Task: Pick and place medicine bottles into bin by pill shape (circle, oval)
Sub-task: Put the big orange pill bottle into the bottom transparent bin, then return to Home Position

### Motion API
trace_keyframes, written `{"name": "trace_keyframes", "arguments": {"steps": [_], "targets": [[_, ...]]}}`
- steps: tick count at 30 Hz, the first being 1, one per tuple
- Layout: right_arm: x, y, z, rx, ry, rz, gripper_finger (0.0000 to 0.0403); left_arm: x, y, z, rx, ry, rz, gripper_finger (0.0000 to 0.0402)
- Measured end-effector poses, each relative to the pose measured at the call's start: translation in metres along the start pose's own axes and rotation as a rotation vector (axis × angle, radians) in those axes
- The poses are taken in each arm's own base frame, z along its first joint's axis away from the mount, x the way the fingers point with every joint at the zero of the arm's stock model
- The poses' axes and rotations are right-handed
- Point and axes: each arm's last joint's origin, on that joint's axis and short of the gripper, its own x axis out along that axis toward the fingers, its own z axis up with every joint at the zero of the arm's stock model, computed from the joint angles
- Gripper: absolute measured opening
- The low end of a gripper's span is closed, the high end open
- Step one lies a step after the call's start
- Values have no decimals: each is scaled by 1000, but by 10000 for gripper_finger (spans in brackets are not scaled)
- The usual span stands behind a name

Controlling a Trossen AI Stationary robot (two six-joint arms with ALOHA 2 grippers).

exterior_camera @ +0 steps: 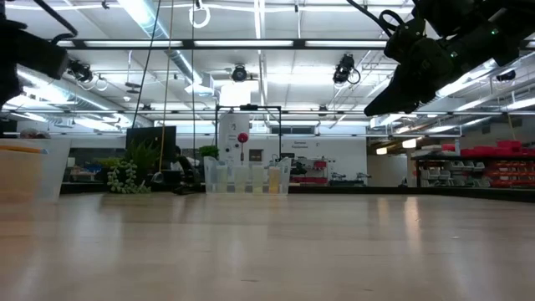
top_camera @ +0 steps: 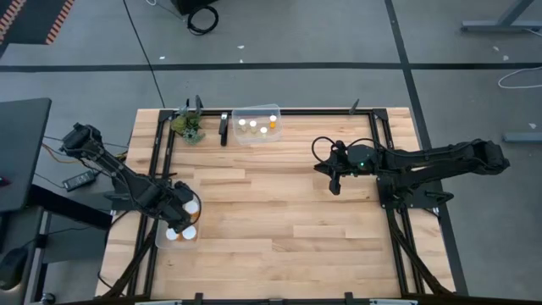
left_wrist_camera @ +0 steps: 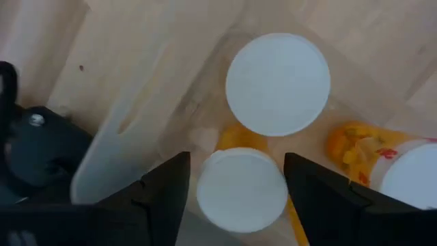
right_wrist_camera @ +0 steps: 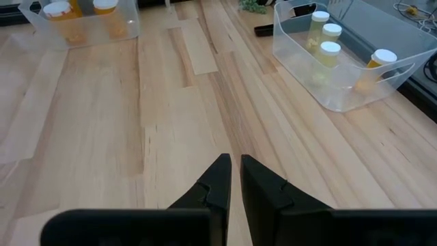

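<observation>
We see two dark, jointed arms with black cables looping beside them. The right arm [top_camera: 440, 161] carries a small green light near its wrist. The left hand [left_wrist_camera: 235, 198] has flat, black, angular fingers [left_wrist_camera: 167, 191].

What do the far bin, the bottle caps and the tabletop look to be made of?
Far bin: clear glossy plastic, probably; its bottles show through the walls. Bottle caps: matte white plastic, apparently, smooth and even. Tabletop: light wood, jointed strips with visible grain, satin finish.
</observation>
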Motion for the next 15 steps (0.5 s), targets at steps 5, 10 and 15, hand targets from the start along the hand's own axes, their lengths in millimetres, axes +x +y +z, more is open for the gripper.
{"name": "trace_keyframes", "arguments": {"steps": [5, 10, 15], "targets": [[0, 0, 0, 8, 0, 0, 41, -16, 3, 7, 26, 11, 30, 231], [0, 1, 0, 16, 3, 23, 41, -31, 6, 18, 51, -29, 49, 216], [0, 1, 0, 2, 5, 48, 41, -33, 9, 30, 69, -110, 82, 198]]}}
